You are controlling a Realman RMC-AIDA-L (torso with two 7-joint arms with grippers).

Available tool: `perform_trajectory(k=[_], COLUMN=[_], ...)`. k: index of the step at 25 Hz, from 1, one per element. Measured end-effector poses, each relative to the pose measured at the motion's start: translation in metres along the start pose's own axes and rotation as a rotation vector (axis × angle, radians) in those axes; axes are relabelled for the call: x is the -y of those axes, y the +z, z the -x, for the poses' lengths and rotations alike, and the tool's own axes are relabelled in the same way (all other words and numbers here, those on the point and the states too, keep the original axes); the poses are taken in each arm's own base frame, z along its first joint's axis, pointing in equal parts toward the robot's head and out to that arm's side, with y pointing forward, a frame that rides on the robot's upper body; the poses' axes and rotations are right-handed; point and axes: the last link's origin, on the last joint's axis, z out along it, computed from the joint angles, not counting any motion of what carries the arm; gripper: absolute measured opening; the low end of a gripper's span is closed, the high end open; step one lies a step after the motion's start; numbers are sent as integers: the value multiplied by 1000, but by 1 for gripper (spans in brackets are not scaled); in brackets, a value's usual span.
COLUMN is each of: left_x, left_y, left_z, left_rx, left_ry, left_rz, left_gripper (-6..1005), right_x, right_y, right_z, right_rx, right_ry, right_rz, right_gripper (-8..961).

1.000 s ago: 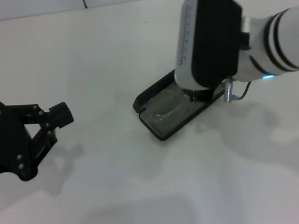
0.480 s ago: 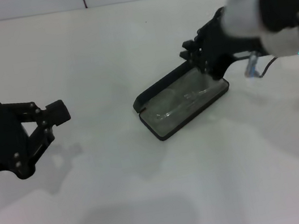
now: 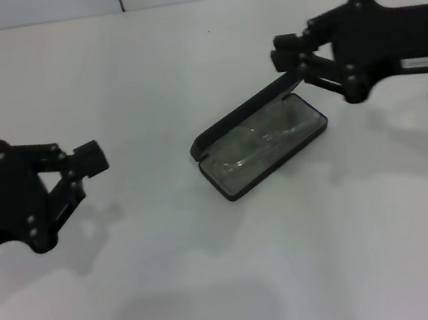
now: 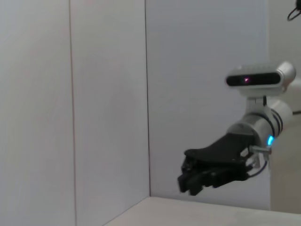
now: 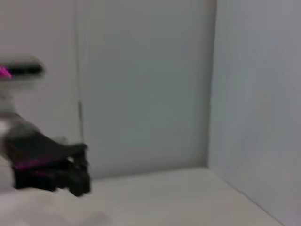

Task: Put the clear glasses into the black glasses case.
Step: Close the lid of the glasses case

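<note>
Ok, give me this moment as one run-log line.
clear glasses: inside open black glasses case | right gripper: above case's far end, holding nothing | left gripper: parked left | lid: open

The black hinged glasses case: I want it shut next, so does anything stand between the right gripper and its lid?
Nothing visible does. The right gripper hovers by the raised lid of the black hinged glasses case, with the clear plastic glasses lying inside it.
</note>
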Motion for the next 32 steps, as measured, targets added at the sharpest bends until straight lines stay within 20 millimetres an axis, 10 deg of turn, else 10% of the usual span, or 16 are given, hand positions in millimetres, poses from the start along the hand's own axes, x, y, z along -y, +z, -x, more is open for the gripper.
perform_trajectory(k=[11,32], left_x=[7,53], left_y=[22,125], left_z=[-8,-8], left_rx=[-22,-14], left_ry=[19,-199], left_rz=[64,92], left_gripper=[51,51], right_x=[20,6], right_y=[-54,-71], right_z=[-37,-90], right_rx=[185,171], right_ry=[199,332], right_rz=[2,-36], right_gripper=[97,97])
